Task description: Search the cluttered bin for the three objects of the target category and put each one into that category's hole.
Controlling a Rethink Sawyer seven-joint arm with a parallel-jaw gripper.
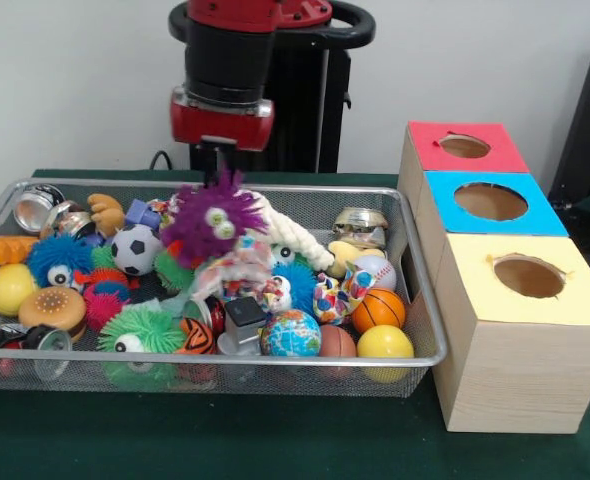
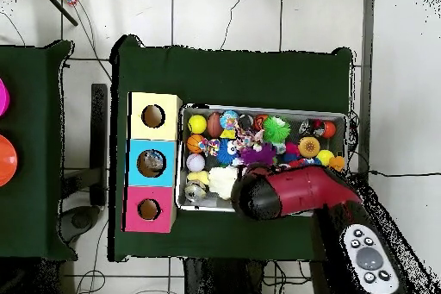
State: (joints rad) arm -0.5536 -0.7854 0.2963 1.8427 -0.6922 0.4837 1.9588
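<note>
Purple toy (image 1: 211, 222) apparently hides the tool's (image 1: 218, 176) tips.

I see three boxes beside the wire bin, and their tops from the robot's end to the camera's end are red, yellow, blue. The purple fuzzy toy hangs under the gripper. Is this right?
Not quite: the order is wrong. In the front view the red box is farthest, the blue box is in the middle, and the yellow box is nearest the camera. The boxes do stand beside the bin, and the purple fuzzy toy is under the gripper.
</note>
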